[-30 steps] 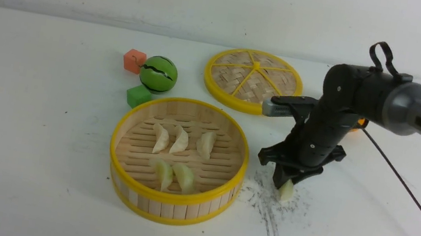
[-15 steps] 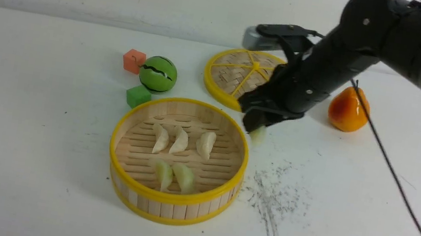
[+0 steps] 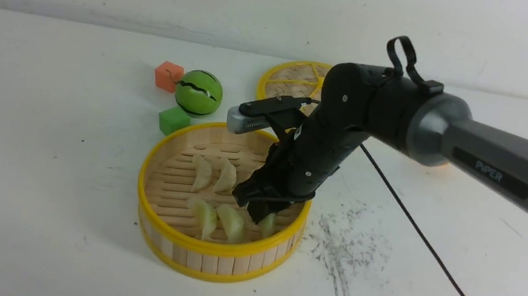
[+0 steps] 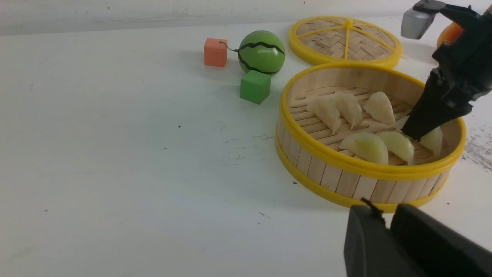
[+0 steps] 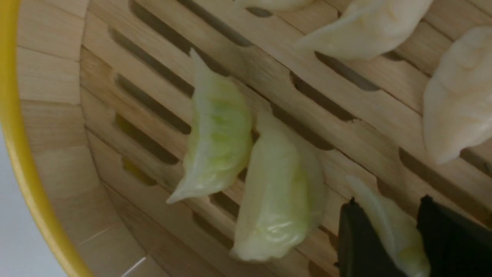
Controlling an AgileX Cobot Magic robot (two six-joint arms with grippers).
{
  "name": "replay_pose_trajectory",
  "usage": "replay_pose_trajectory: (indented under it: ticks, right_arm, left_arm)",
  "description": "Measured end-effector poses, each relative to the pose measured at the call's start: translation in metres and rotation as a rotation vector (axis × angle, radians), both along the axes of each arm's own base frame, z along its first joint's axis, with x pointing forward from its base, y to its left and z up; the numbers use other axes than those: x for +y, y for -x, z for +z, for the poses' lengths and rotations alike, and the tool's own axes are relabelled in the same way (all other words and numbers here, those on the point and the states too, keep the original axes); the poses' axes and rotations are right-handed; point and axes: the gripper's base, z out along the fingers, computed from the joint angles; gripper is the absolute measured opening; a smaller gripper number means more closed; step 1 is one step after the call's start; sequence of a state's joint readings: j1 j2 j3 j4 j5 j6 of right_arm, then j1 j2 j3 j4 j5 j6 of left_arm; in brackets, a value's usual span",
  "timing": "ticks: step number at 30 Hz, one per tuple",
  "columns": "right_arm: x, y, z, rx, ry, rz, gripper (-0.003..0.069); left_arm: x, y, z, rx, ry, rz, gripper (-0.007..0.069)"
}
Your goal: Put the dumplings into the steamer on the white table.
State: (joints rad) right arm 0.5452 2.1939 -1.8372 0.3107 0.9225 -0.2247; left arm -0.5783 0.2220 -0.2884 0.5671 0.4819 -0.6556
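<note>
The steamer [image 3: 210,262] stands mid-table on the white table [image 3: 26,156]. My right gripper [image 3: 260,217] reaches down inside it near the right wall, shut on a pale green dumpling [image 5: 396,238], low over the slatted floor. Two more green dumplings [image 3: 206,216] [image 3: 231,222] lie beside it at the front. Three white dumplings [image 4: 326,111] [image 4: 350,109] [image 4: 378,107] lie in a row behind; the front view hides one of them behind the arm. My left gripper [image 4: 384,211] is slightly open and empty, low in front of the steamer.
The woven lid [image 3: 289,80] lies behind the steamer, partly hidden by the right arm. A green melon ball [image 3: 198,92], an orange cube [image 3: 168,76] and a green cube [image 3: 173,120] sit at the back left. Dark scratch marks [image 3: 341,246] and the arm's cable [image 3: 438,263] are to the right.
My right gripper lifted the green dumpling off the scratch marks, carried it up and left over the steamer's rim, then lowered it inside. The left arm has not moved.
</note>
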Motion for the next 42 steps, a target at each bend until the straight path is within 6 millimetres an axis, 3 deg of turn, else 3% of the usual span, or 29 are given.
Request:
replay_pose_trajectory:
  ticks: [6, 9, 11, 14, 16, 17, 19, 23, 28, 30, 38, 42]
  right_arm:
    - [-0.001, 0.003, 0.008, 0.024, -0.002, -0.002, 0.0379]
    - [-0.005, 0.007, 0.035, -0.012, 0.003, 0.006, 0.0392]
    - [-0.014, 0.016, 0.078, -0.095, -0.001, 0.015, 0.0356]
    - [-0.027, 0.030, 0.121, -0.197, 0.005, 0.020, 0.0293]
    - [-0.051, 0.055, 0.178, -0.341, 0.029, 0.003, 0.0182]
    - [-0.056, 0.059, 0.186, -0.364, 0.041, -0.004, 0.0154]
    - [-0.084, 0.090, 0.227, -0.472, 0.064, -0.058, 0.0048]
    - [-0.117, 0.128, 0.247, -0.532, 0.080, -0.157, -0.0018]
    - [-0.146, 0.172, 0.225, -0.591, 0.036, -0.210, -0.0020]
    - [-0.162, 0.200, 0.209, -0.682, -0.033, -0.213, -0.0019]
    - [-0.198, 0.275, 0.124, -1.013, -0.222, -0.124, -0.0014]
    - [-0.207, 0.297, 0.089, -1.101, -0.284, -0.087, -0.0011]
  left_arm:
    - [0.000, 0.000, 0.000, 0.000, 0.000, 0.000, 0.0092]
    - [0.000, 0.000, 0.000, -0.001, -0.002, 0.000, 0.0094]
    - [0.000, 0.000, 0.000, -0.002, -0.003, 0.001, 0.0099]
    - [0.000, 0.000, 0.000, -0.002, -0.003, 0.001, 0.0101]
    - [0.000, 0.000, 0.000, -0.002, -0.003, 0.001, 0.0101]
    - [0.000, 0.000, 0.000, -0.002, -0.003, 0.001, 0.0101]
    - [0.000, 0.000, 0.000, -0.002, -0.003, 0.001, 0.0104]
    - [0.000, 0.000, 0.000, -0.002, -0.003, 0.001, 0.0110]
    - [0.000, 0.000, 0.000, -0.002, -0.003, 0.001, 0.0112]
    - [0.000, 0.000, 0.000, -0.002, -0.003, 0.001, 0.0112]
    - [0.000, 0.000, 0.000, -0.002, -0.003, 0.001, 0.0117]
    - [0.000, 0.000, 0.000, -0.002, -0.003, 0.001, 0.0122]
